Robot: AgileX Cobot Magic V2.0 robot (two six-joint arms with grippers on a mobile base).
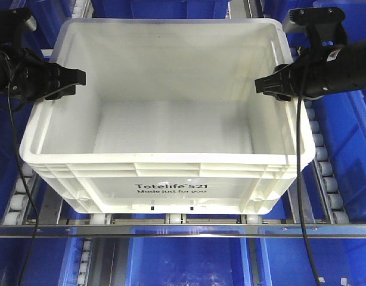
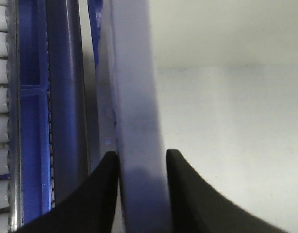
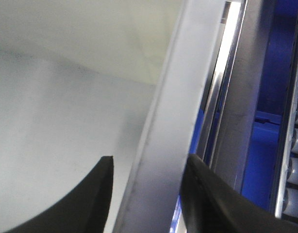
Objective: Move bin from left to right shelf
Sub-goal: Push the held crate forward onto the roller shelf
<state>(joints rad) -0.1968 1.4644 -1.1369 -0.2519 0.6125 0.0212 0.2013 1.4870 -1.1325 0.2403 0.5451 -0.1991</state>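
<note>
Left gripper (image 1: 73, 80) and right gripper (image 1: 267, 85) each clamp opposite rims of white bin (image 1: 171, 182) on roller shelf (image 1: 323, 164) among blue bins (image 1: 189, 262).

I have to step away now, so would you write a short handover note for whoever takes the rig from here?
Left tool: straddles the bin's left rim, one finger outside, the other inside. The left wrist view shows little or no gap.
Right tool: straddles the right rim; the right wrist view shows a small gap at the inner finger, so firm closure is unconfirmed.
White bin: empty, sitting on the roller lane, blue bins around it.
Done: both tools placed on the rims.
Left: confirm the grip, lift, carry to the right shelf, release.
</note>
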